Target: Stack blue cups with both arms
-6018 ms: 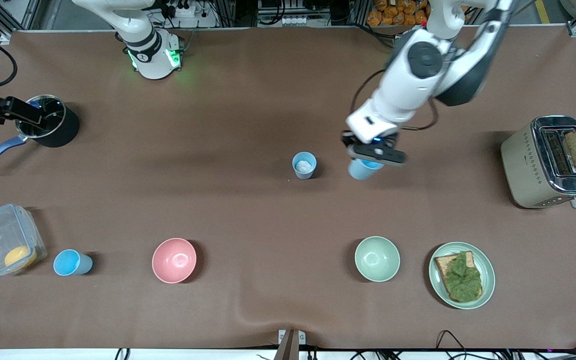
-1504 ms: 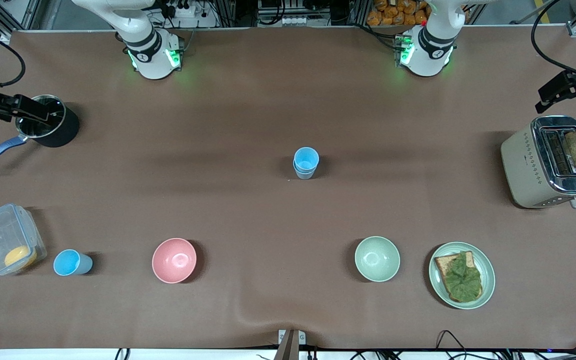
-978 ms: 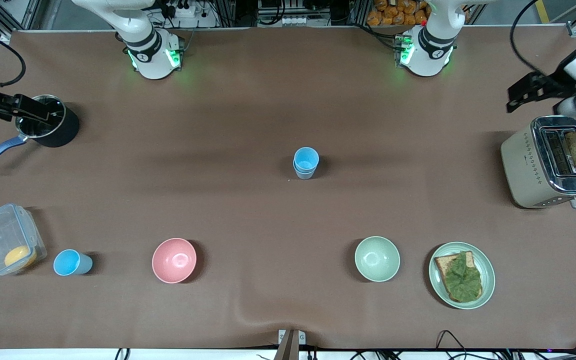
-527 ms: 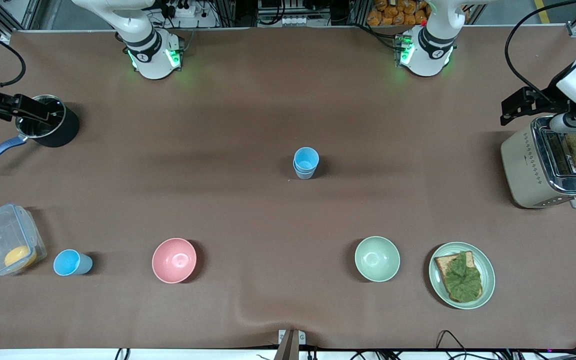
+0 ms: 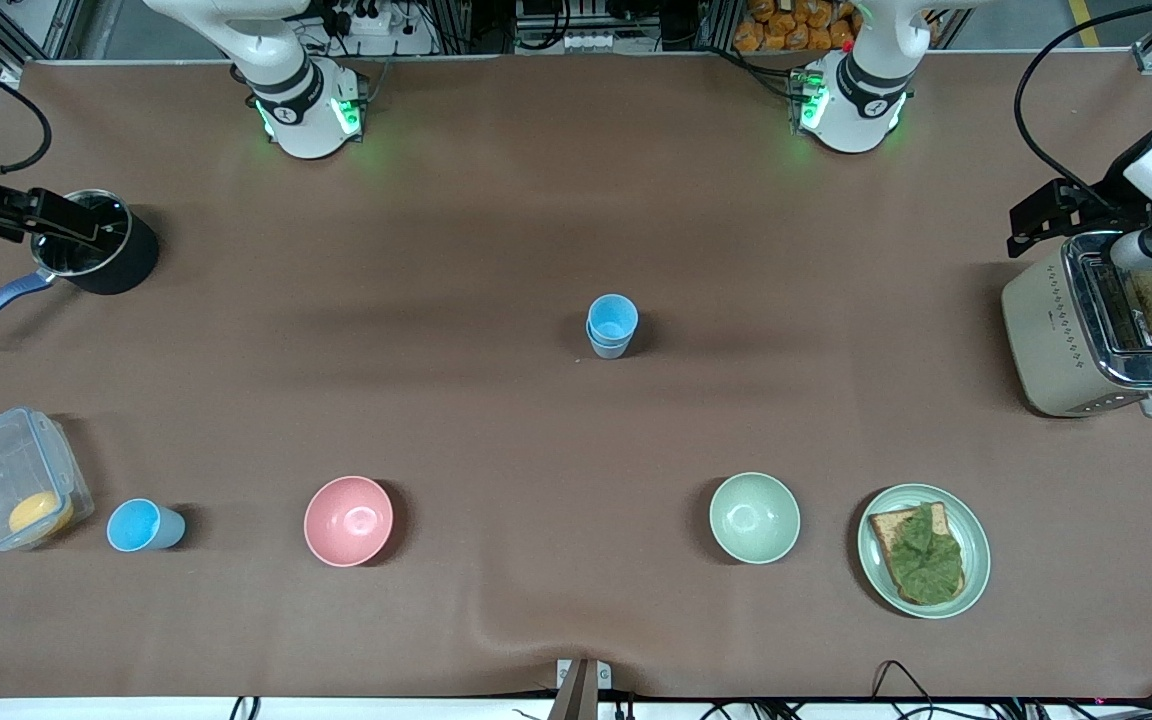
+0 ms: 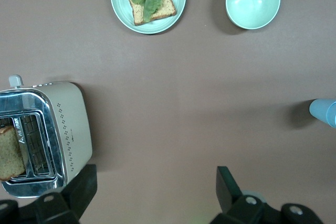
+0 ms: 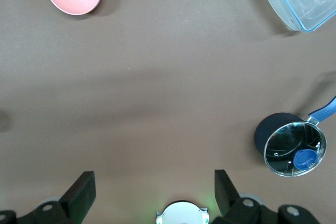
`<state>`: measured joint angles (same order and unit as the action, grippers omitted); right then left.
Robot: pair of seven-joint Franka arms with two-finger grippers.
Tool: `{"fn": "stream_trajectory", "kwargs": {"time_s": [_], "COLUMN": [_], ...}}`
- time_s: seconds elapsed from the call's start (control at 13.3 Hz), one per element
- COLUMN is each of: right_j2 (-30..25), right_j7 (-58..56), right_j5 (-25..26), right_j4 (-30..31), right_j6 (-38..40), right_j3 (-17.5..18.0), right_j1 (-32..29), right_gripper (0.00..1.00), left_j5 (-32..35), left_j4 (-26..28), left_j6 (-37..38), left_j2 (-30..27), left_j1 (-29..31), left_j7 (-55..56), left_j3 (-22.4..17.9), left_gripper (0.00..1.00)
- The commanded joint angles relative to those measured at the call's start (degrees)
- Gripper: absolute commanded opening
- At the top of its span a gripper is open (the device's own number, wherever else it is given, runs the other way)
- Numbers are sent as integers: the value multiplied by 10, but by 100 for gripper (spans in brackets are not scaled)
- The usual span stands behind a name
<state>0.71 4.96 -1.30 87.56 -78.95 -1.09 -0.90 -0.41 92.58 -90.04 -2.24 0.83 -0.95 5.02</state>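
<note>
Front view: I see two cups nested into one stack [image 5: 612, 325] at mid-table, upright, mouth up, long axis vertical, brighter cup inside the paler one. A third blue cup [image 5: 142, 526] stands upright well apart, nearer the camera than the stack, toward the right arm's end, just beside a clear box [image 5: 14, 477] with something yellow in it.

My left gripper [image 5: 1046, 216] is over the toaster [image 5: 1086, 325] edge, its arm reaching out from the base to the table's end; its wrist view shows the fingers [image 6: 228, 184] spread wide, holding nothing. My right gripper [image 5: 21, 218] hangs over the pot [image 5: 101, 255], fingers [image 7: 226, 184] likewise wide apart and empty.

The pot has a glass lid with a blue knob. The toaster holds a bread slice. The plate [image 5: 976, 550] carries bread with a green leaf. The pink bowl [image 5: 348, 520] and green bowl [image 5: 754, 517] sit nearer the camera than the stack.
</note>
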Motion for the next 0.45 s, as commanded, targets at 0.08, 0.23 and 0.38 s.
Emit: {"fn": "stream_trajectory", "kwargs": {"time_s": [0.08,0.23,0.38], "right_j2": [4,3,2], "right_j7": [4,3,11], "right_j5": [7,6,9], "right_j4": [-11,-11,-11], "right_j6": [21,27,31], "right_j3": [1,3,2], "right_j1": [-2,3,12], "right_gripper": [100,100,100], "left_j5": [4,5,4], "left_j4": [-15,-15,-15], "left_j6": [2,2,2], "left_j2": [10,10,10], "left_j1": [-1,-2,-1], "left_j7": [23,24,24], "left_j3": [-1,0,0], "left_gripper": [100,100,100]}}
